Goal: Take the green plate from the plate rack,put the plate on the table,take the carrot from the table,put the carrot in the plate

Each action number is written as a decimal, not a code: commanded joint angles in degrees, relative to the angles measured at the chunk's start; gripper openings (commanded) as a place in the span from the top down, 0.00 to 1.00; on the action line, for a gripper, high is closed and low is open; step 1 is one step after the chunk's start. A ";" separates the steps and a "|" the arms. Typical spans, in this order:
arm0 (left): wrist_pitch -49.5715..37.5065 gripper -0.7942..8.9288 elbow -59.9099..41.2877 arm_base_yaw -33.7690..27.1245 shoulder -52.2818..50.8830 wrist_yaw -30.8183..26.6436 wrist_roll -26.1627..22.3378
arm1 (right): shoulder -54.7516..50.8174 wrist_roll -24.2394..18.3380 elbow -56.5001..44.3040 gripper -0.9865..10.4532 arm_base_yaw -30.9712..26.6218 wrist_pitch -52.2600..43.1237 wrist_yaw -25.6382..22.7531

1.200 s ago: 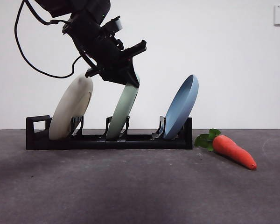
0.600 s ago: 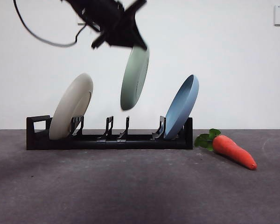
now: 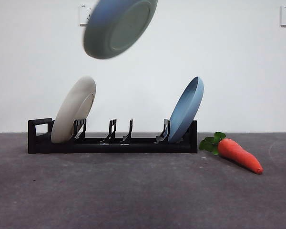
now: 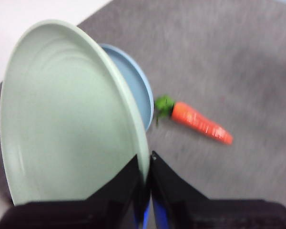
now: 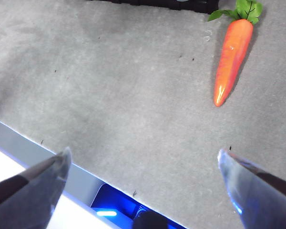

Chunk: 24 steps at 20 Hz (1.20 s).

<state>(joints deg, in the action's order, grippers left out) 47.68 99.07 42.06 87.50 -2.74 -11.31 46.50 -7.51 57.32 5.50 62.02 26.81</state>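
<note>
The green plate (image 3: 119, 26) hangs tilted high above the plate rack (image 3: 133, 144), clear of its slots. In the left wrist view my left gripper (image 4: 145, 174) is shut on the rim of the green plate (image 4: 66, 114); this gripper is out of the front view. The carrot (image 3: 238, 155) lies on the table (image 3: 133, 191) right of the rack, leaves toward the rack. It also shows in the left wrist view (image 4: 200, 122) and the right wrist view (image 5: 231, 62). My right gripper (image 5: 145, 164) is open and empty above the table, some way from the carrot.
A cream-white plate (image 3: 74, 117) leans in the rack's left slot and a blue plate (image 3: 186, 109) in its right slot; the middle slots hold nothing. The table's front edge (image 5: 33, 145) runs near my right gripper.
The green plate has been lifted out of the rack's middle slot, raised up and to the left, and tipped from upright toward flat. The arm has left the front view.
</note>
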 commanded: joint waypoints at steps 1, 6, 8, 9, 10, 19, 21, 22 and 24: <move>5.64 0.92 -0.15 4.92 0.39 -8.17 -4.15 | 0.00 0.09 0.20 0.39 -0.09 -0.26 -0.13; 7.85 0.92 -7.74 14.86 0.50 -18.14 -3.37 | 0.00 0.09 0.20 0.39 -0.09 -0.28 -0.11; 5.38 0.92 -14.01 17.03 0.50 -20.09 -2.86 | 0.00 0.11 0.20 0.39 -0.09 -0.28 -0.11; 3.19 0.92 -17.38 17.86 0.50 -21.29 -2.84 | 0.00 0.13 0.20 0.39 -0.09 -0.26 -0.11; 0.17 0.92 -21.59 18.91 0.50 -22.95 -2.86 | 0.00 0.13 0.20 0.39 -0.09 -0.28 -0.09; -23.43 0.92 -43.47 21.24 4.96 -23.98 -7.41 | 0.00 0.17 0.20 0.39 -0.07 -0.28 0.20; -24.28 0.92 -43.69 21.24 7.78 -24.00 -9.01 | 0.00 0.17 0.20 0.39 -0.07 -0.28 0.20; -25.03 0.92 -43.69 21.35 9.60 -24.00 -10.25 | 0.00 0.17 0.20 0.39 -0.07 -0.28 0.20; -26.21 0.92 -43.69 21.35 12.50 -23.69 -11.02 | 0.00 0.17 0.20 0.39 -0.07 -0.26 0.20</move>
<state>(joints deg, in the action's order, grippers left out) 21.32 55.81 63.18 99.02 -27.70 -20.97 46.52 -7.49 57.32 5.50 62.02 26.87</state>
